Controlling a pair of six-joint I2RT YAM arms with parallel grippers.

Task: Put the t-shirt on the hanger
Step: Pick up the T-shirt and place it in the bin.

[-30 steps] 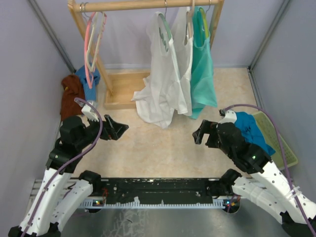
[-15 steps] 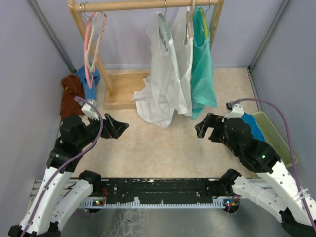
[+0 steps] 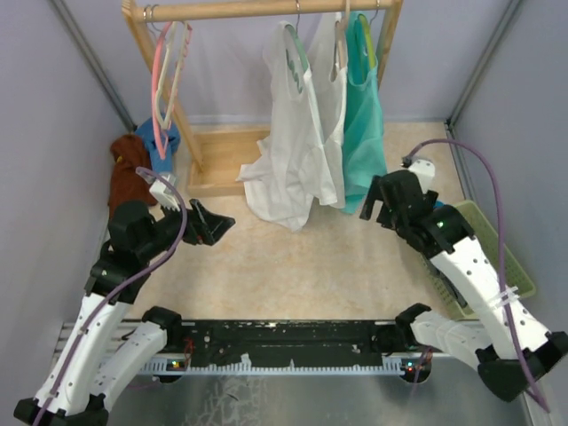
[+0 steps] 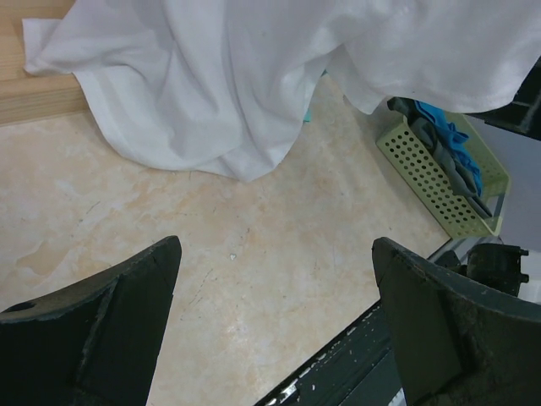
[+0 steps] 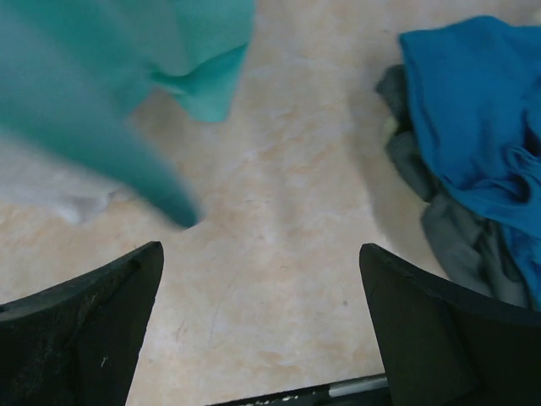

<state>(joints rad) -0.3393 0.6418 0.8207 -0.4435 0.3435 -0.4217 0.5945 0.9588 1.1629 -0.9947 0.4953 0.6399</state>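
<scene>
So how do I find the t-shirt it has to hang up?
Find the wooden rack at the back, then look right of it to the pale green basket with holes on the floor. The t-shirt is the crumpled deep blue cloth inside it, against a grey cloth; the mint top hangs on the rack instead.

Pale lilac walls (image 3: pixel 44 133), beige marbled floor (image 3: pixel 293 266), wooden clothes rack (image 3: pixel 231 10)
</scene>
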